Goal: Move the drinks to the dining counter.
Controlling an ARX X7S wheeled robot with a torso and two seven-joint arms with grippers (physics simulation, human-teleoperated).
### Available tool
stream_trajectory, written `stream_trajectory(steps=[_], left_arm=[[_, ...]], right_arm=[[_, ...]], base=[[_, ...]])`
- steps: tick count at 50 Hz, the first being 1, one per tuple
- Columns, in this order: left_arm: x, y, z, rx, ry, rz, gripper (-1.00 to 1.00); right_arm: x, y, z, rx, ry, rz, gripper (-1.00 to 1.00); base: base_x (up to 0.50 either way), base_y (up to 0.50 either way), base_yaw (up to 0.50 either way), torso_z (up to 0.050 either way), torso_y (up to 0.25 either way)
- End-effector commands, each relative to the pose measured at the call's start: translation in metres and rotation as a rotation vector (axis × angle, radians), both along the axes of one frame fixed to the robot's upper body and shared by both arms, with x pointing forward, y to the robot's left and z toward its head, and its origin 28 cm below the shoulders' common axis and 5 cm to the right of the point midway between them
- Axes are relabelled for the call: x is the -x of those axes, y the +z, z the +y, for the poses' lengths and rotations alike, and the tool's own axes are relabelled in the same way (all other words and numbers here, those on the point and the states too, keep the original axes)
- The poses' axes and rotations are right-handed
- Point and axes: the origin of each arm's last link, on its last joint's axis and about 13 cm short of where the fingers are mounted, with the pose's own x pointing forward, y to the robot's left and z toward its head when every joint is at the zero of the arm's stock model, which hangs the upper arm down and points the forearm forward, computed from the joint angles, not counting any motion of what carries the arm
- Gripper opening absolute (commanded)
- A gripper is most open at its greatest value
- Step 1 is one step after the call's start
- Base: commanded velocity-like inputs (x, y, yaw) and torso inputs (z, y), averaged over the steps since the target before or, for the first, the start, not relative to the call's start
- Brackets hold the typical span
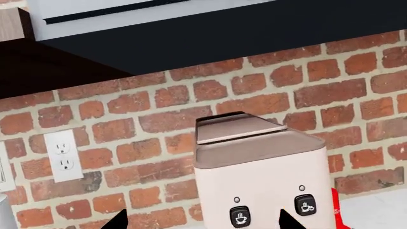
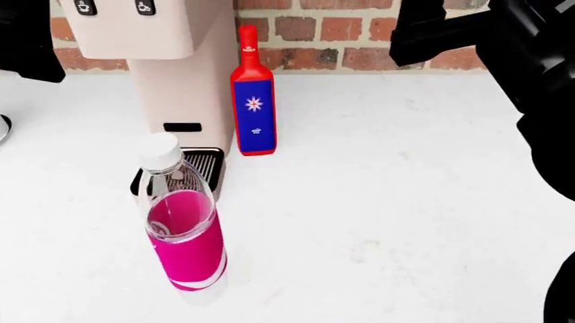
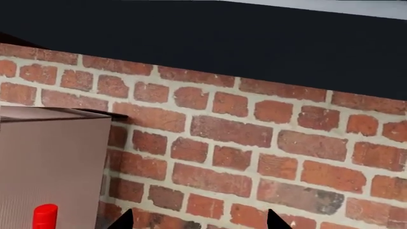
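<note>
Your two drinks both stand upright on the white bench, the one backed by the brick wall. The clear bottle, white cap on top, magenta label around it, is nearest you, just in front of the coffee machine's drip tray. The red bottle with the blue star label stands farther back, just beside the beige coffee machine on its right side, close to the wall; whether it touches the machine is hard to say from here.

Your left gripper shows only two dark fingertips at the edge of its wrist view, set well apart with nothing between them, so it reads as open and empty. It faces the front of the coffee machine with its two cup buttons, and a wall outlet sits off to one side.

Your right gripper looks the same: two dark tips spread wide, holding nothing, pointed at the brick wall. The red bottle's cap peeks in beside the machine's side panel.

In the head view your dark arms hang high over the bench, well apart from both bottles.
</note>
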Motion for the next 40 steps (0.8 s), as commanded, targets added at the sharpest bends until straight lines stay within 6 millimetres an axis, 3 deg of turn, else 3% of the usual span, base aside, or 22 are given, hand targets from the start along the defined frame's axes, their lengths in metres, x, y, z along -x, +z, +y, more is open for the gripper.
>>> stream_trajectory(steps=[1, 6, 11, 18, 25, 40], left_arm=[[0.013, 0.000, 0.008, 0.052, -0.031, -0.020, 1.00], [0.026, -0.005, 0.014, 0.045, -0.099, -0.001, 1.00], [0.037, -0.015, 0.033, 0.035, -0.122, 0.007, 1.00], [0.048, -0.037, 0.051, -0.043, -0.238, 0.098, 1.00], [0.059, -0.061, 0.050, -0.146, -0.427, 0.201, 1.00], [0.076, -0.071, 0.050, -0.220, -0.605, 0.206, 1.00]], right_arm=[[-0.001, -0.008, 0.000, 0.030, -0.003, 0.048, 1.00], [-0.001, -0.014, 0.000, 0.026, 0.027, 0.103, 1.00], [-0.001, -0.015, -0.002, 0.004, 0.039, 0.119, 1.00], [-0.002, -0.014, 0.000, 0.004, 0.058, 0.123, 1.00], [-0.003, -0.013, 0.001, 0.001, 0.064, 0.124, 1.00], [-0.002, -0.014, 0.001, 0.009, 0.066, 0.125, 1.00]], base=[[0.00, 0.00, 0.00, 0.000, 0.000], [0.00, 0.00, 0.00, 0.000, 0.000], [0.00, 0.00, 0.00, 0.000, 0.000], [0.00, 0.00, 0.00, 0.000, 0.000], [0.00, 0.00, 0.00, 0.000, 0.000], [0.00, 0.00, 0.00, 0.000, 0.000]])
